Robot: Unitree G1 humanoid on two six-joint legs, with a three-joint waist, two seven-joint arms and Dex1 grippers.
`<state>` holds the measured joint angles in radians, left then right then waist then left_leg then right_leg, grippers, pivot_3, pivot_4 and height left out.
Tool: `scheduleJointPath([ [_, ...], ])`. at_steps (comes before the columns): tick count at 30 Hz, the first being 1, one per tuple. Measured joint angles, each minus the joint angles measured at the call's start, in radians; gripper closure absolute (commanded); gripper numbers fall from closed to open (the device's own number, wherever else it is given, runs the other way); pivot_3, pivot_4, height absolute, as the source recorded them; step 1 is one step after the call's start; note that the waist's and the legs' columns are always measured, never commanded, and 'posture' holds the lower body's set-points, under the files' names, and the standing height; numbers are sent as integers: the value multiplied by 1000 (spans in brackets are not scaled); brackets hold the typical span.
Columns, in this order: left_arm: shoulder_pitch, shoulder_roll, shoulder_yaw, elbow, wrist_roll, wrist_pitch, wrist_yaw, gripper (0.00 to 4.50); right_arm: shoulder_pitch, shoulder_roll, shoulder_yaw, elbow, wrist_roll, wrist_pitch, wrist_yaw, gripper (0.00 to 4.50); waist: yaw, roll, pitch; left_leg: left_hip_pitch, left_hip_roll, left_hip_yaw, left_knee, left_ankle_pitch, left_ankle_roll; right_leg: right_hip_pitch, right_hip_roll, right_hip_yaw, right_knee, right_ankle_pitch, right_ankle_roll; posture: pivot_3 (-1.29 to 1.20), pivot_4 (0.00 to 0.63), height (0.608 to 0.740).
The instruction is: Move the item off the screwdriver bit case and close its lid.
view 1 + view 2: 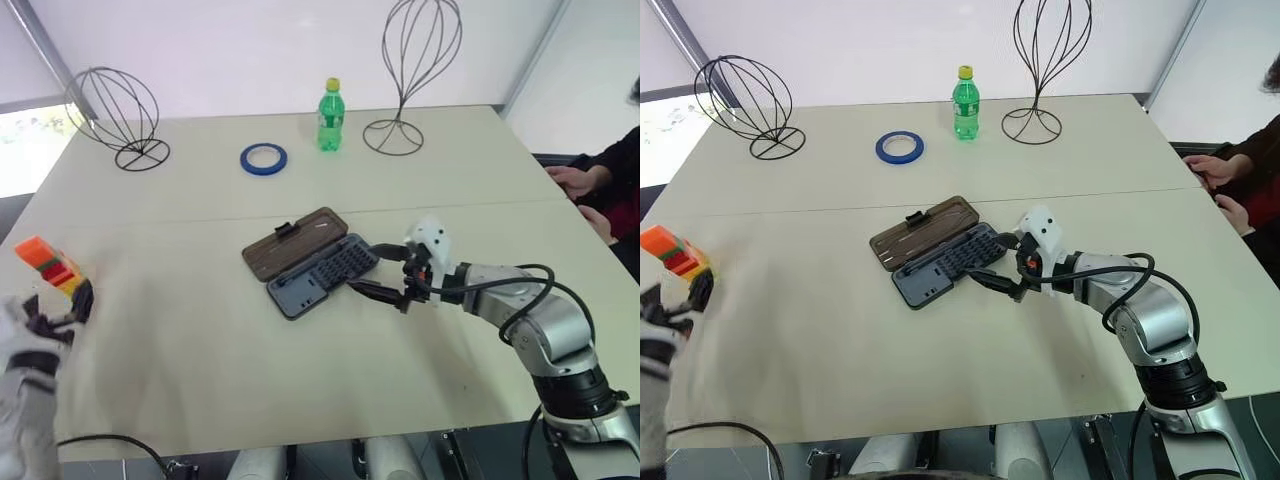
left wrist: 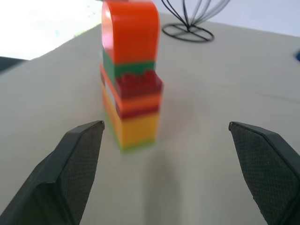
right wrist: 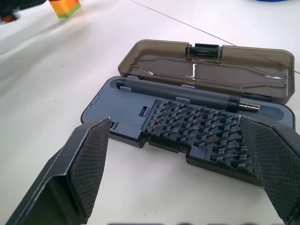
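The item, a block stack with an orange rounded top, stands on the table at the far left, also seen as the item. My left gripper is open just on my side of it, with the fingers apart from the blocks. The screwdriver bit case lies open mid-table, its brown lid flat behind the tray. In the right wrist view, nothing sits on the tray or the lid. My right gripper is open at the tray's right end, holding nothing.
A blue tape ring and a green bottle stand behind the case. Wire stands rise at the back left and back right. A person's hands rest at the table's right edge.
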<state>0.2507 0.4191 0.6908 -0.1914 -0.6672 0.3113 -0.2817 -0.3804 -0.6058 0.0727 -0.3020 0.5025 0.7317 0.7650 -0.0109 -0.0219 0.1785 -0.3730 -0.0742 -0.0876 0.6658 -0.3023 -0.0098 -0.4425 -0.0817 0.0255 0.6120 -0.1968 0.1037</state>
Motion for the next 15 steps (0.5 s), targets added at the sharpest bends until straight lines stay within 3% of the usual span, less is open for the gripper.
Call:
scheduleJointPath([
  [3, 180, 8, 7, -186, -126, 106, -77, 50, -4, 3, 1, 22, -8, -14, 14, 0, 1, 0, 0, 0, 0, 0, 0, 0, 0, 2, 0, -1, -1, -2, -3, 0, 150, 740],
  [6, 200, 40, -23, -258, -185, 177, -114, 50, -20, 4, -1, 56, -6, -16, 28, 0, 9, 1, 1, 0, 0, -1, 1, 0, 0, 2, 2, -2, -1, -2, -3, 0, 150, 740],
  [11, -61, 180, -189, -284, -172, 265, -119, 50, -95, -10, -28, 74, 12, -17, 52, 0, 21, 1, 1, 2, 0, -1, 2, 2, -2, 5, 4, -3, -1, -1, -4, 0, 150, 740],
  [15, -348, 291, -333, -143, -98, 289, -195, 50, -99, -66, -58, 66, 17, 3, 61, 0, 21, 2, 1, 1, 0, 0, 1, 2, -1, 2, 4, -2, 0, 0, -1, 0, 150, 740],
])
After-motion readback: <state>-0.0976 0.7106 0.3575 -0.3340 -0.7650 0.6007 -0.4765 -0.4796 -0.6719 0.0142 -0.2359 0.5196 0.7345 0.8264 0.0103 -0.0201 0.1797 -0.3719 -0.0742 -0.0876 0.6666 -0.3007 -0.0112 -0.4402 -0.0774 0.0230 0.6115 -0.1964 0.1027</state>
